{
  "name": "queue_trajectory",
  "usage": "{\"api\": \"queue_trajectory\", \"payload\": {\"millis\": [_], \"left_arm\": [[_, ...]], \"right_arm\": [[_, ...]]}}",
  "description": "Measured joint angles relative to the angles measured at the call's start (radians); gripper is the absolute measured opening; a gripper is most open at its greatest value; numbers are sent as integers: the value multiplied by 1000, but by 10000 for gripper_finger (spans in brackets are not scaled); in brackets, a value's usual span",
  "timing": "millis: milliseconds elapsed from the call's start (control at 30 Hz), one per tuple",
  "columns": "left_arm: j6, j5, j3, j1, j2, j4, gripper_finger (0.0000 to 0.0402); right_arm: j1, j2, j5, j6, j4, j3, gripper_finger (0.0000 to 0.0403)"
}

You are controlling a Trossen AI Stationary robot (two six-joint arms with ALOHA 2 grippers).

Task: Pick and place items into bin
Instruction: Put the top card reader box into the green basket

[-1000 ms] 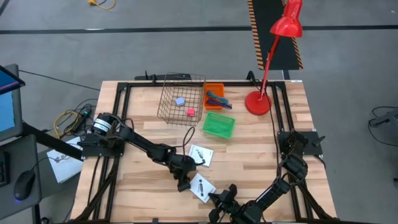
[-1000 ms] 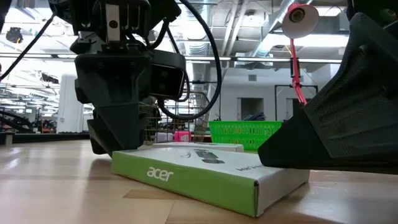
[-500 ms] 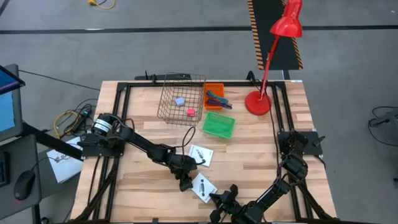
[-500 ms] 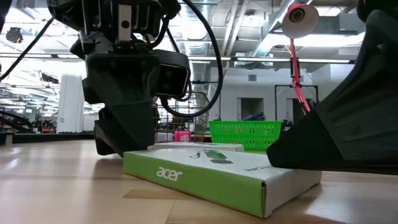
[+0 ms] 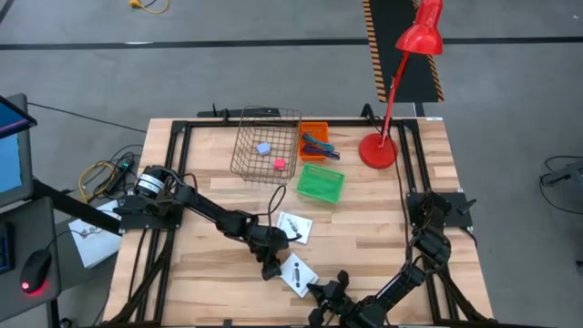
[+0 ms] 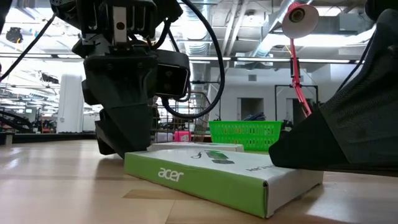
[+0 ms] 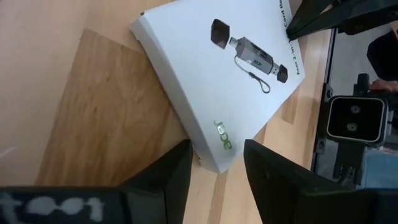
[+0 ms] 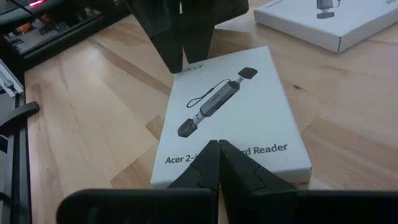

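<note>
A flat white packet (image 5: pixel 297 274) with a green side and a card-reader print lies flat on the table near its front edge. My left gripper (image 5: pixel 271 269) stands open at the packet's left corner, which reaches in between its fingers in the left wrist view. My right gripper (image 5: pixel 317 292) is shut, with its tips on the packet's other end. A second white packet (image 5: pixel 294 226) lies flat a little farther back. A lilac cube (image 5: pixel 263 148) and a pink cube (image 5: pixel 279 164) lie in the wire basket (image 5: pixel 267 117). Pen-like sticks (image 5: pixel 316 144) lie in the orange bin (image 5: pixel 314 127). My left gripper has the packet's corner (image 7: pixel 214 163) between its open fingers. One fingertip (image 7: pixel 184 152) is against the long green side, the other (image 7: pixel 249 149) against the short side. The fingers slant down from the table's left. My right gripper rests its shut fingertips (image 8: pixel 211 155) on the packet's printed top, at the lettering by its short end (image 8: pixel 249 149). It slants down from the table's near right. The packet lies flat on the table.
A green bin (image 5: pixel 321 185) stands beside the wire basket, right of it. A red desk lamp (image 5: pixel 378 150) stands on the table's far right. Bare wood lies left of the packet and between the two packets and the bins.
The packet has slid a little toward the table's right, staying flat on the table. Both grippers have kept their places at its two ends.
</note>
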Motion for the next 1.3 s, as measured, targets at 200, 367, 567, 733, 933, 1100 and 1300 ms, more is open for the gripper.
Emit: {"api": "queue_trajectory", "payload": {"millis": [200,367,567,733,933,1100,1300], "left_arm": [[13,2,0,0,-1,-10,144],[13,2,-1,0,-1,-7,144],[-16,-1,-4,6,-1,44,144],[-63,-7,-8,24,0,102,144],[-92,-13,-8,56,0,174,144],[-108,21,-7,81,0,247,144],[-112,53,-4,92,0,277,144]], "right_arm": [[7,0,-4,10,-5,0,0],[12,0,-6,13,-7,0,0],[13,0,-6,6,-4,0,0],[15,1,1,1,-3,0,0],[18,3,19,-15,0,-1,0],[18,3,25,-17,0,-2,0],[18,3,27,-18,-1,-2,0]]}}
